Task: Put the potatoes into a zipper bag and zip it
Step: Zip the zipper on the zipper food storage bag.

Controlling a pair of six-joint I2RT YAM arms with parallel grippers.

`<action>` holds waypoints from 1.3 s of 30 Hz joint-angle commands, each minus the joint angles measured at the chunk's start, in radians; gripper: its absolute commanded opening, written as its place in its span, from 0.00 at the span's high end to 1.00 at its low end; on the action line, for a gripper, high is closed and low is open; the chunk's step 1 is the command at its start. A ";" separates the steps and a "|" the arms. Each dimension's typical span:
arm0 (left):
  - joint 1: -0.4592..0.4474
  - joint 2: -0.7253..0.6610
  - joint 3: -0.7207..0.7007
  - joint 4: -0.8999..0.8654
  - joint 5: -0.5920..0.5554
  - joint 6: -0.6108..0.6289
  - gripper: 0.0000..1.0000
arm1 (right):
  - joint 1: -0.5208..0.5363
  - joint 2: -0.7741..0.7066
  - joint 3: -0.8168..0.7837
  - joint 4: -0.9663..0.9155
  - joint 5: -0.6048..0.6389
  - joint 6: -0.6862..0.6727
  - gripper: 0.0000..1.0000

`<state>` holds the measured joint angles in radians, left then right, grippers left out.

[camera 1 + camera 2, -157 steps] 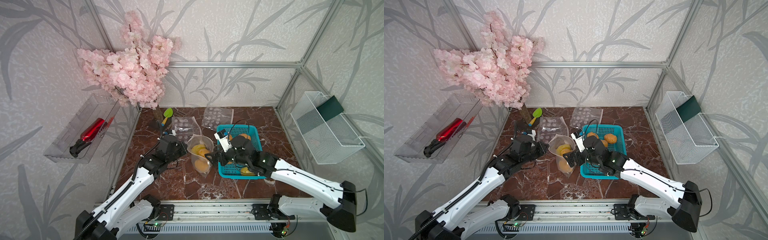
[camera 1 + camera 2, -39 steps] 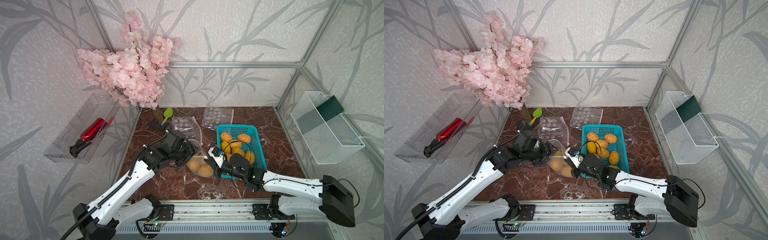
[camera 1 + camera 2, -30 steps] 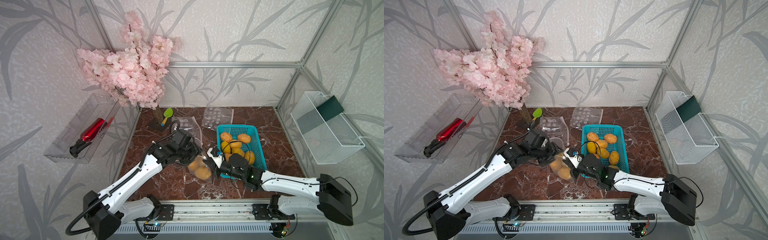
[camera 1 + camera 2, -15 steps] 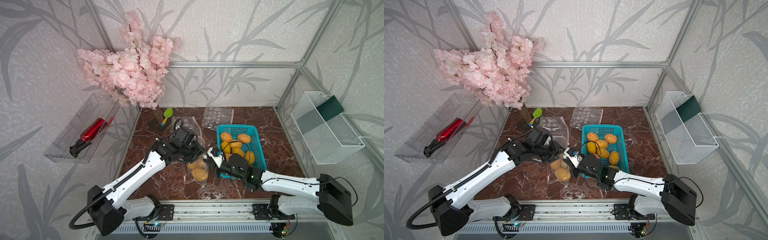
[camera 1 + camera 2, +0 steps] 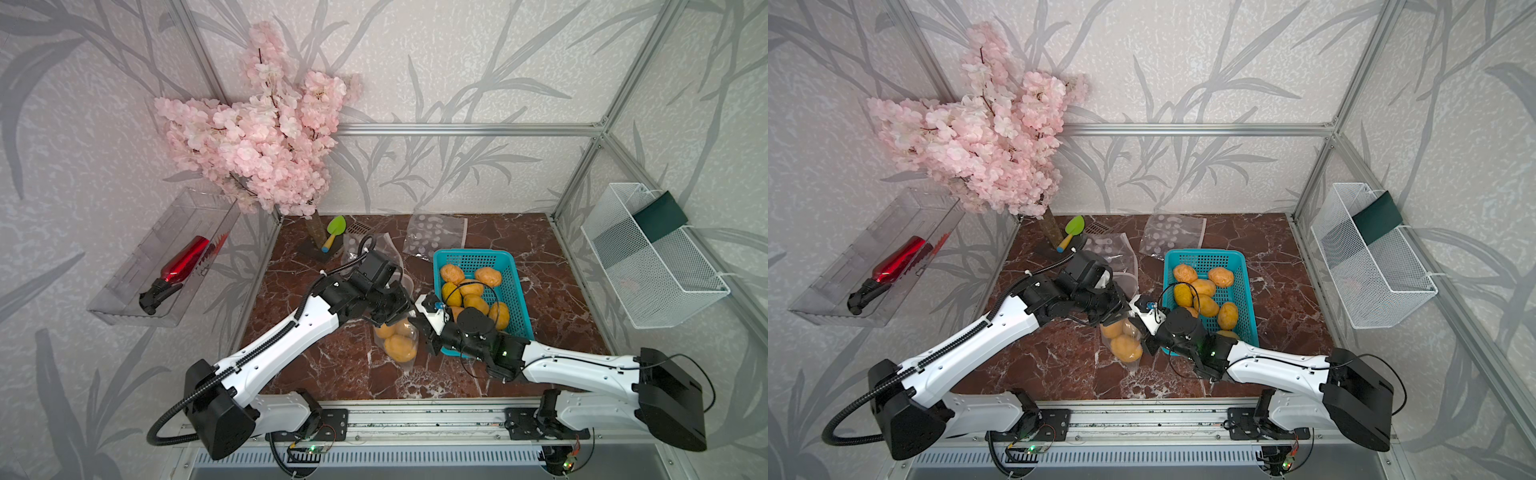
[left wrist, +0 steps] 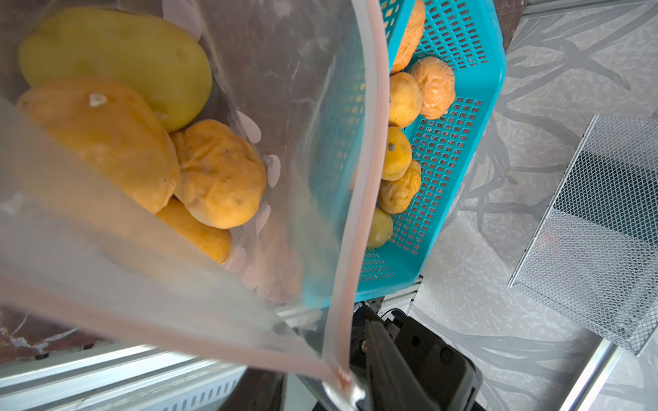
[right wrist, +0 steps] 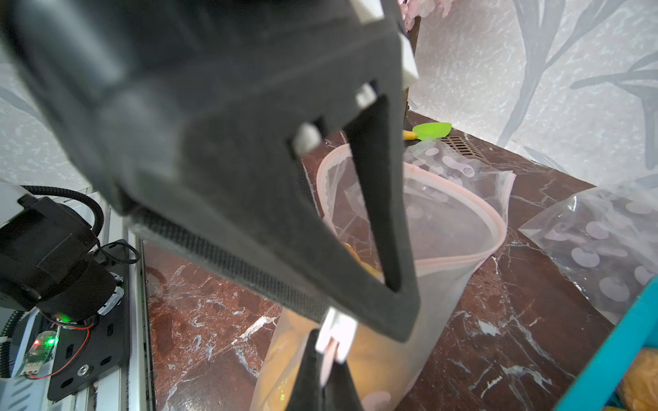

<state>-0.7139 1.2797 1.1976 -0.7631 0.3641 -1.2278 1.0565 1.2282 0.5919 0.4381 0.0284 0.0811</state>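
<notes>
Right tool (image 7: 329, 361) pinched on zipper bag (image 7: 459, 281) corner; left tool (image 5: 392, 318) beside it, opening unclear. Risk: weight of potatoes (image 6: 217, 178) pulls gaping rim free, seal skews.

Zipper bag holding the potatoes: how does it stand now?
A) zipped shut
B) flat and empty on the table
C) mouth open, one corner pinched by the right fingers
C: in the right wrist view the zipper bag gapes in a pink-rimmed loop while the right fingers pinch its corner tab.
</notes>
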 commanded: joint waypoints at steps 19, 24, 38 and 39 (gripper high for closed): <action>-0.005 0.015 0.065 -0.078 0.066 0.070 0.80 | 0.006 -0.036 0.032 -0.031 0.040 -0.001 1.00; -0.006 0.029 0.062 -0.071 0.073 0.077 0.77 | 0.005 -0.038 0.033 -0.034 0.041 -0.002 1.00; -0.006 0.052 0.083 -0.106 0.073 0.102 0.90 | 0.005 -0.050 0.030 -0.038 0.056 -0.002 1.00; -0.006 0.050 0.081 -0.108 0.073 0.102 0.90 | 0.005 -0.052 0.029 -0.037 0.056 -0.001 1.00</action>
<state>-0.7136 1.3350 1.2564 -0.8200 0.4397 -1.1358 1.0576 1.2057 0.5926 0.3733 0.0700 0.0803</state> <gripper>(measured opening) 0.107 0.048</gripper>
